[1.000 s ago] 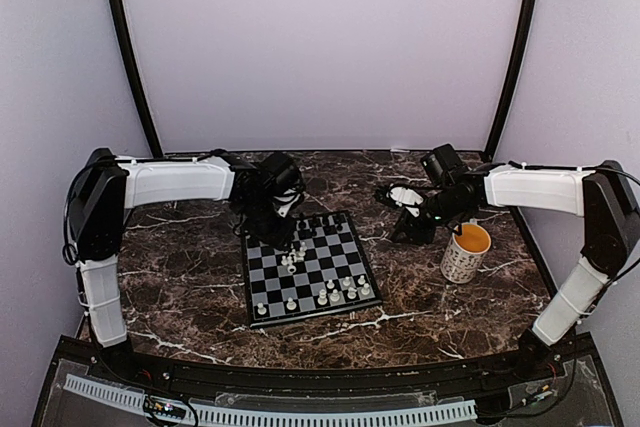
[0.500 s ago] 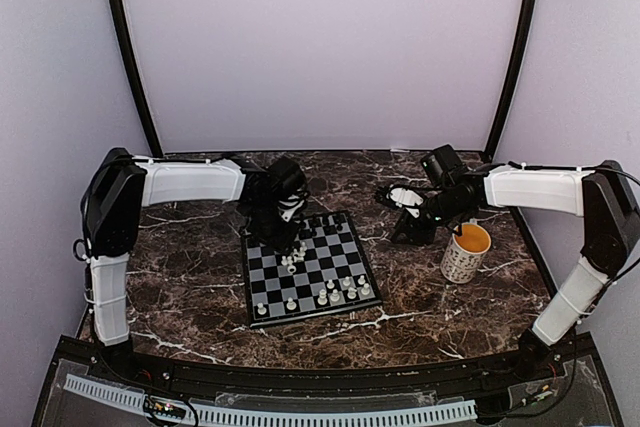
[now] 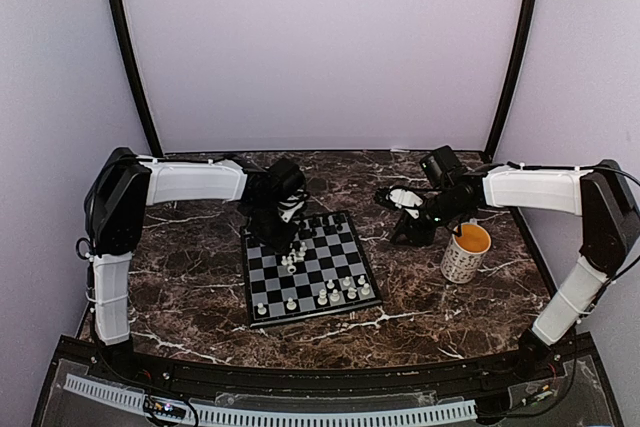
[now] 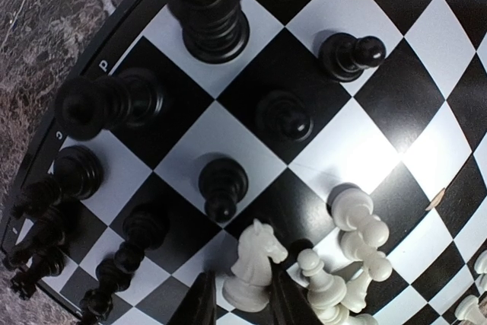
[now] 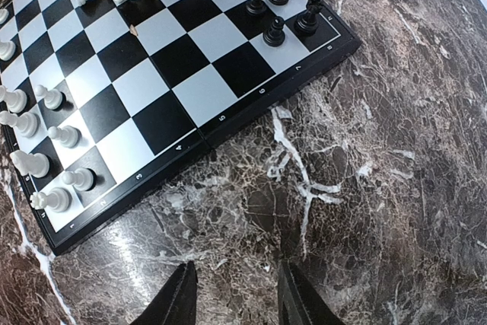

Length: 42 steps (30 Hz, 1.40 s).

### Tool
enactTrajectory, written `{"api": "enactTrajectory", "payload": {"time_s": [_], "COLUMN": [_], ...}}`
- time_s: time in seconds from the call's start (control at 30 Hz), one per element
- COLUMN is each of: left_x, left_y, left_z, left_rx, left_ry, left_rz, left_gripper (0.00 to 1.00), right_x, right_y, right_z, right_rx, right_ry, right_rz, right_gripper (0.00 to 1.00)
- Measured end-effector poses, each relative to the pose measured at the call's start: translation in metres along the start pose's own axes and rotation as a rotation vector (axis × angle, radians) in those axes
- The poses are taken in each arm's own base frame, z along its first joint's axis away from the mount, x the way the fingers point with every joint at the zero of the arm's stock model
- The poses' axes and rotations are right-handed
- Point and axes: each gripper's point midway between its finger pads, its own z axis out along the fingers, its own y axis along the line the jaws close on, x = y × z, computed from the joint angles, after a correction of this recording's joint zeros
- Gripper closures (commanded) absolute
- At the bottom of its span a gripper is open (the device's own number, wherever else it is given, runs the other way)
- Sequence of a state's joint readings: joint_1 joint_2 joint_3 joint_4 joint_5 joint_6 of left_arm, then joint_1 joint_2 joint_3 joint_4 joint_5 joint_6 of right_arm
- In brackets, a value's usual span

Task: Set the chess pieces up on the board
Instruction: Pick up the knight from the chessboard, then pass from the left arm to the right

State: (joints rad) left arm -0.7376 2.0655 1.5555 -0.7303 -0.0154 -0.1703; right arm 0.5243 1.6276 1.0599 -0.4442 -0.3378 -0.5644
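Note:
The board (image 3: 345, 247) lies mid-table. Black chessmen (image 4: 209, 13) stand on its far rows. A cluster of white pieces (image 4: 358, 226) lies jumbled near its middle, and more white pieces (image 3: 330, 292) stand along its near rows. My left gripper (image 4: 243, 302) is low over the board (image 4: 426, 58), its fingers either side of a white knight (image 4: 255, 264) lying on its side. The right finger touches the knight and a gap shows at the left one. My right gripper (image 5: 234, 294) is open and empty above bare marble, just right of the board (image 5: 198, 89).
A white patterned mug (image 3: 465, 252) with an orange inside stands right of the board, near the right arm. A brown marble tabletop (image 3: 180, 277) surrounds the board. Pale walls and dark frame posts enclose the back and sides.
My left arm has shifted right and its gripper has come down over the white cluster on the board. The right arm has stayed nearly still.

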Motion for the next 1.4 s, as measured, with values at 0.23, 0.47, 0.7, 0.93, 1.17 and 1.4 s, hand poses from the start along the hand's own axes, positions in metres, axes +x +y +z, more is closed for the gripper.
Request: {"api": "enactTrajectory", "payload": {"time_s": [0.23, 0.47, 0.7, 0.93, 1.17, 1.4], "left_x": [0.000, 0.002, 0.000, -0.011, -0.012, -0.017], "left_y": [-0.002, -0.003, -0.005, -0.016, -0.023, -0.035], "left_z": [0.000, -0.006, -0.056, -0.106, -0.124, -0.145], "left_rx": [0.017, 0.027, 0.068, 0.152, 0.200, 0.222], "left_ry": [0.003, -0.010, -0.182, -0.442, -0.579, -0.671], "left_rz": [0.007, 0.018, 0.047, 0.093, 0.133, 0.184], "left_gripper": [0.82, 0.87, 0.89, 0.89, 0.89, 0.89], "right_x": [0.000, 0.000, -0.022, -0.114, -0.200, -0.198], "right_y": [0.000, 0.001, 0.005, 0.010, 0.036, 0.059], "right_z": [0.000, 0.000, -0.009, -0.032, -0.029, 0.010], "right_rx": [0.000, -0.007, -0.043, -0.106, -0.336, -0.598], "right_ry": [0.000, 0.000, -0.033, -0.174, -0.300, -0.225], "right_rz": [0.000, 0.002, 0.012, -0.010, 0.102, 0.355], "right_gripper": [0.62, 0.63, 0.62, 0.58, 0.55, 0.50]}}
